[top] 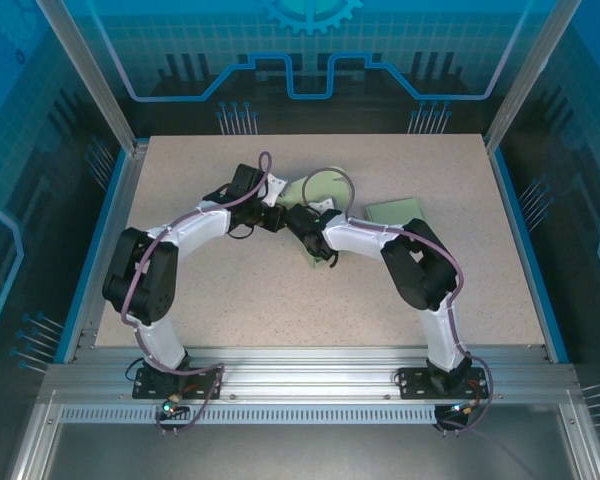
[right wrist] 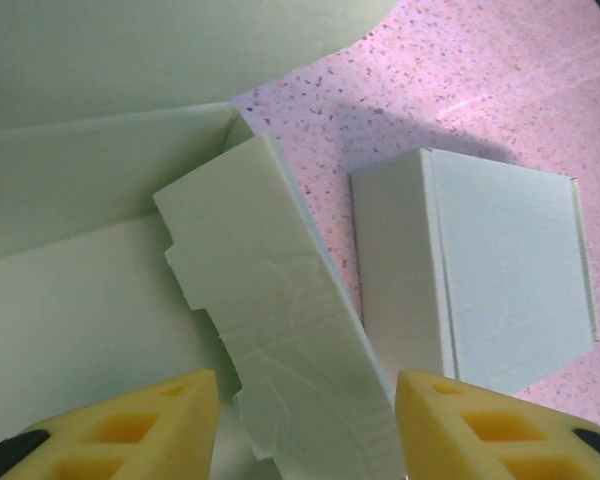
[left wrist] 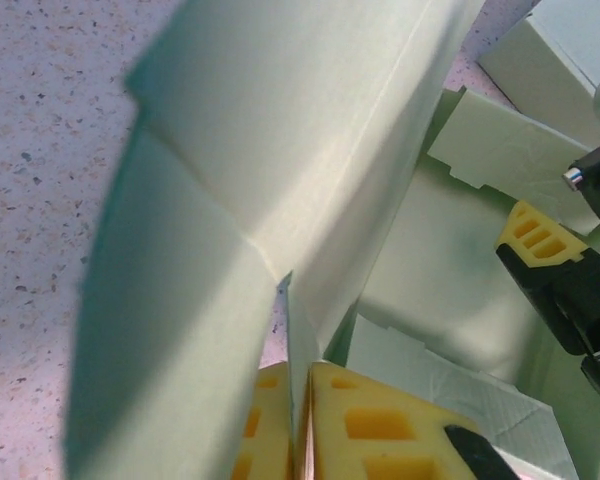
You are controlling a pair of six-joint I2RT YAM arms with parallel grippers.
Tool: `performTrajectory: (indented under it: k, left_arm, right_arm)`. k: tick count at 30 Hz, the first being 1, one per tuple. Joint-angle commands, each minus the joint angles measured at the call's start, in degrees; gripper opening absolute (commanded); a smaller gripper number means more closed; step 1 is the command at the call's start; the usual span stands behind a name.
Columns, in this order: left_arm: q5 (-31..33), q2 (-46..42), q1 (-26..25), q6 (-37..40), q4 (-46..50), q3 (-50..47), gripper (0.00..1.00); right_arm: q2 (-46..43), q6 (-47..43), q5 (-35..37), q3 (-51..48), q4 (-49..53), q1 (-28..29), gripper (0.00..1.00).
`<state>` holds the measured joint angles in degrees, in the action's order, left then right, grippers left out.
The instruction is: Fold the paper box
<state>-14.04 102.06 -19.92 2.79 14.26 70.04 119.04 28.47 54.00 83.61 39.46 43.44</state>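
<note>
Speckled beige table [top: 240,300] in a blue-walled cell, with both arms meeting over a pale green paper box [top: 313,186] at mid-table.
The left gripper [left wrist: 300,375] pinches an upright wall of the paper box between its closed yellow fingers. The right gripper [right wrist: 308,385] stands open, with a notched flap [right wrist: 270,290] lying between its fingers. A second, closed box [right wrist: 500,280] lies just to the right.

paper box [top: 318,188]: mostly covered | panel [left wrist: 240,180]: blurred, cropped at top
</note>
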Motion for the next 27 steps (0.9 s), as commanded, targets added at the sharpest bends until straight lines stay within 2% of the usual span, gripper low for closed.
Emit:
performTrajectory:
  k: [1, 5, 7, 12, 15, 18, 23, 27]
  left_arm:
    - [1.62, -3.21, 0.57, 1.95, 1.78, 0.46, 0.22]
    - [3.06, -5.12, 0.50, 2.40, 1.32, -0.42, 0.36]
    - [3.65, -6.03, 0.50, 2.15, 1.03, -0.87, 0.51]
    - [4.63, -7.76, 0.41, -0.08, 1.01, -1.35, 0.61]
    - [6.62, -10.16, -0.31, -3.02, 1.41, -2.46, 0.71]
    - [13.06, -14.44, -1.88, -9.78, 1.93, -5.35, 0.75]
    - [26.76, -24.60, -5.23, -28.72, 6.92, -12.76, 0.81]
    - [27.20, -27.67, -11.19, -36.80, 6.76, -16.89, 0.77]
  right_arm:
    - [-1.94, 0.68, -3.13, -0.56, -0.86, -0.65, 0.52]
    - [-4.26, -0.07, -6.96, -2.19, -3.13, -1.49, 0.58]
    - [-6.20, -1.00, -9.68, -3.52, -4.97, -2.08, 0.60]
    - [-11.23, -3.79, -16.20, -6.26, -8.19, -2.94, 0.68]
    - [-13.35, -4.46, -20.14, -6.99, -8.35, -3.44, 0.69]
    - [-15.43, -3.86, -22.93, -8.15, -8.11, -4.23, 0.66]
    - [-19.10, -2.50, -29.57, -10.64, -8.06, -7.35, 0.62]
    - [-20.34, -2.42, -34.25, -12.90, -9.04, -10.23, 0.57]
